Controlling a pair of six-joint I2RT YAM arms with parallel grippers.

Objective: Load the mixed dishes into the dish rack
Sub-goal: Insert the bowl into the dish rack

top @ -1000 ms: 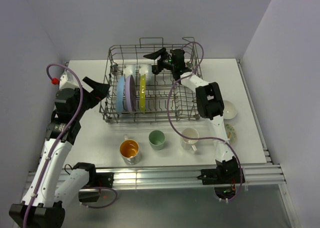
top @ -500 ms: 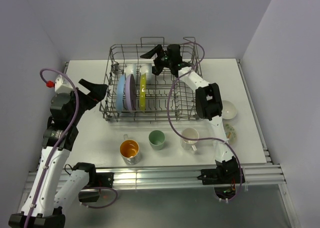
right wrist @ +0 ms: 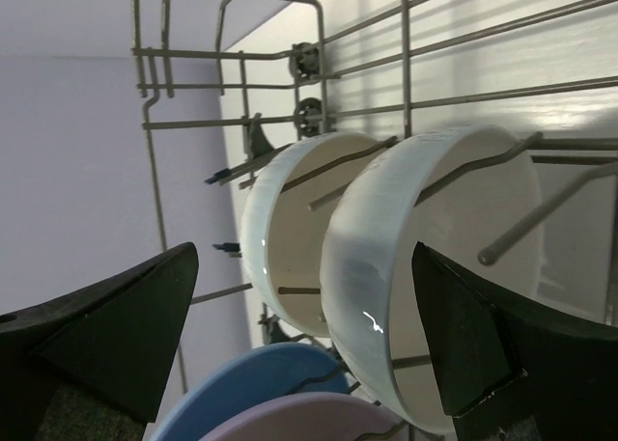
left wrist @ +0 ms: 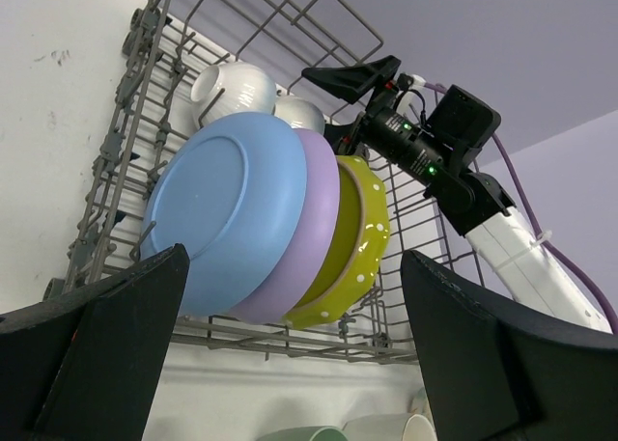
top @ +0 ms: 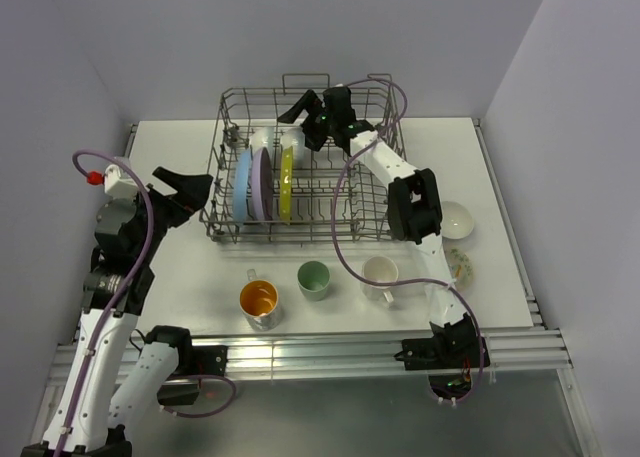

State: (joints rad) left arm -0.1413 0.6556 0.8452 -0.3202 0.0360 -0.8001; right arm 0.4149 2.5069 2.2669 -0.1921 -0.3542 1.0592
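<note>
Raise your wide-open, empty right end effector (top: 303,120) straight off the white bowls (right wrist: 425,267) at the dish rack's (top: 303,77) eleven o'clock, clearing the tines (right wrist: 521,231), while your left end effector (top: 200,192) hovers equally wide.

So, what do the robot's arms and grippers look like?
The left arm and right arm are white with black joints. The left gripper and right gripper are black, with two wedge-shaped fingers. A purple cable loops along each arm; a red cap sits on the left one.
</note>
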